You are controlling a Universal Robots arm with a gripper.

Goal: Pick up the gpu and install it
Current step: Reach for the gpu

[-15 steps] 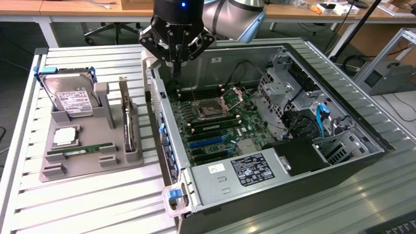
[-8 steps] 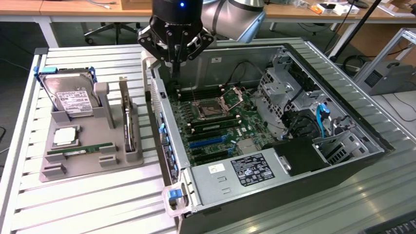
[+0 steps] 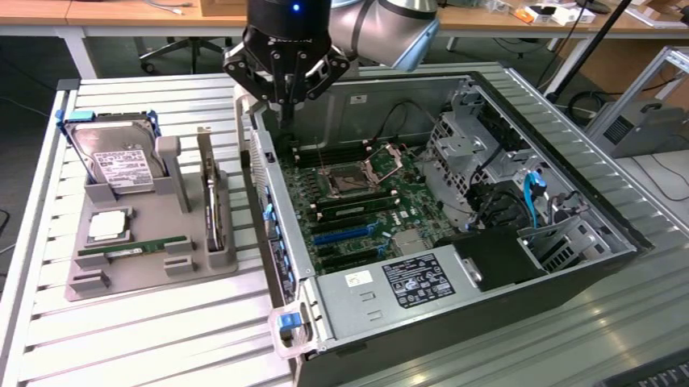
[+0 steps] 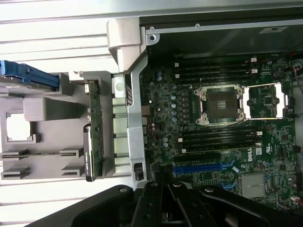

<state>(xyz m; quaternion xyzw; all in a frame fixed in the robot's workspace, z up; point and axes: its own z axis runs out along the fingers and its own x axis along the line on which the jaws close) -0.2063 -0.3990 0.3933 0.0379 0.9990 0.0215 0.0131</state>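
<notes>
Hovering above case (image 3: 366,101) rim, tool (image 3: 286,109) pressed together, empty; gpu (image 3: 212,201) stands edgewise in holder (image 3: 161,214) beside tool, top free for grasp.

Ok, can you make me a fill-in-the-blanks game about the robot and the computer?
1. The gripper is shut and holds ____.
2. The gpu stands on edge in the gray holder, so it is not yet ____.
3. The hard drive in that holder has a ____ label.
4. The motherboard inside the open computer case is coloured ____.
Missing words: nothing; installed; white; green.
</notes>
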